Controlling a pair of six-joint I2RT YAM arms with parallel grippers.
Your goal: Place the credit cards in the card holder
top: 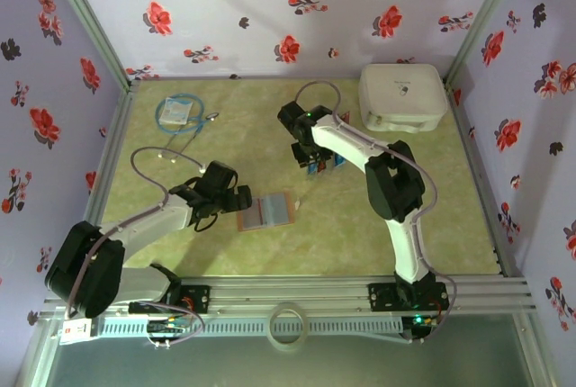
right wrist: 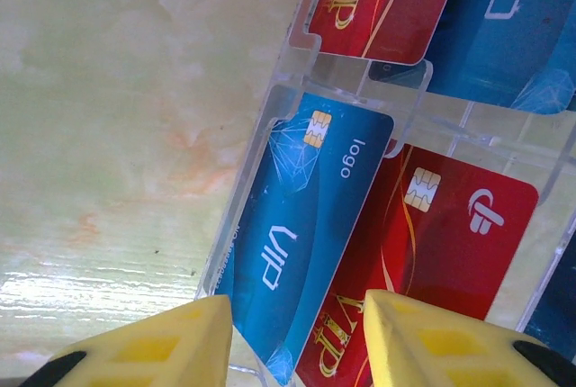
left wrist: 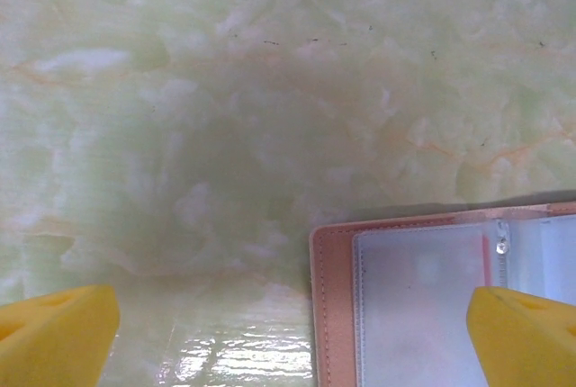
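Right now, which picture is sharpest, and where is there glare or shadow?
Right wrist view: sharpest, the print on the thin blue VIP card reads clearly; left wrist view: hazy, a broad shadow on the pale green marbled tabletop, glare low in the frame, the reddish-brown folding card holder washed out; top external view: evenly lit, but small print unreadable.

In the right wrist view, the blue card [right wrist: 306, 225] lying in a clear slot carries "VIP" in white letters along its length and the smaller word "logo" near its gold chip. The red card [right wrist: 441, 261] beside it shows "VIP" in gold script at its lower end and a white round emblem near its chip. The upper red card [right wrist: 378, 0] bears part of a gold "VIP". The upper blue card [right wrist: 513, 18] shows white "VIP" letters, cut off by the frame edge. In the top view, a small mark on the white box [top: 402, 94] is too small to read.
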